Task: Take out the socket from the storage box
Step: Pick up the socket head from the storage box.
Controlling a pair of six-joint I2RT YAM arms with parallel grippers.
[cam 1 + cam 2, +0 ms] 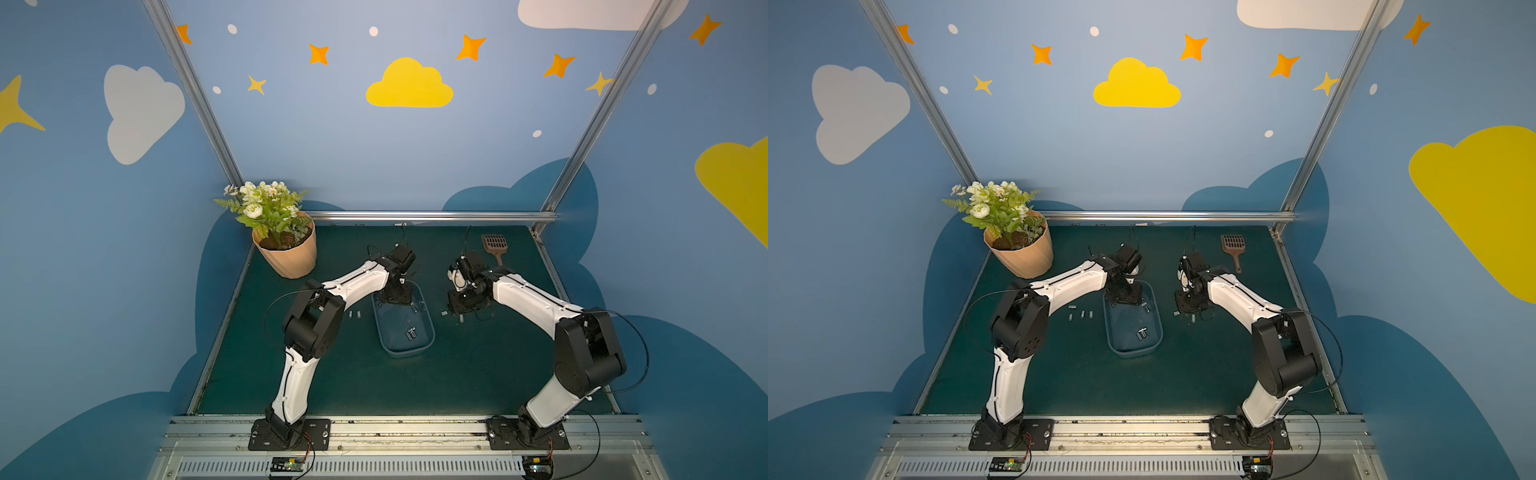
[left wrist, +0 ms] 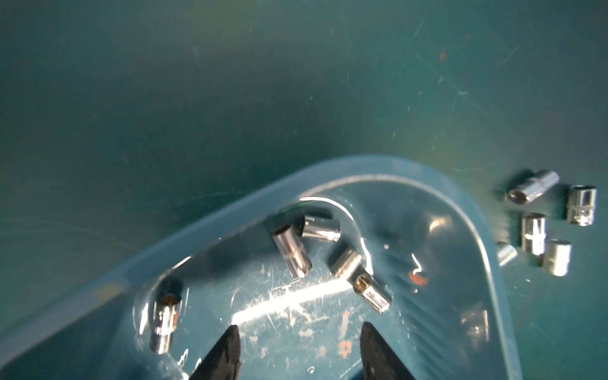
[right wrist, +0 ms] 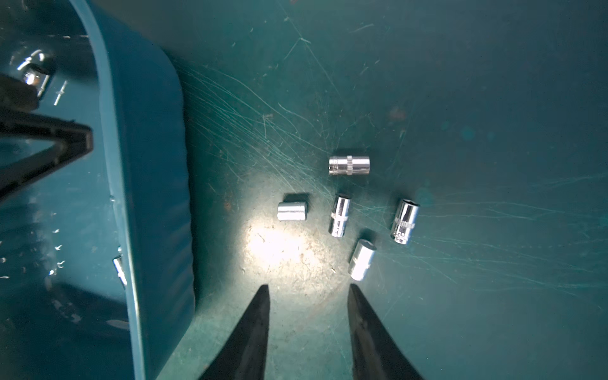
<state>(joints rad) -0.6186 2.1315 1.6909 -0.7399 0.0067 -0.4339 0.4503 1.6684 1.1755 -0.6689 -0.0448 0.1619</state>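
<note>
One box (image 1: 405, 354), three lots of sockets (image 2: 291, 250), nothing held.
The box sits mid-mat (image 1: 332, 374). In the left wrist view five sockets lie inside it, four bunched near one rounded corner and one alone by another. Five more lie on the mat just outside its rim. The left gripper (image 2: 300, 329) hangs inside the box's far end, jaws partly apart with nothing between them. The right gripper (image 3: 308, 288) hovers over the mat right of the box, jaws partly apart and empty, above the same five loose sockets. One pot (image 1: 286, 257) of flowers stands far left, one brown scoop (image 1: 493, 243) far right.
</note>
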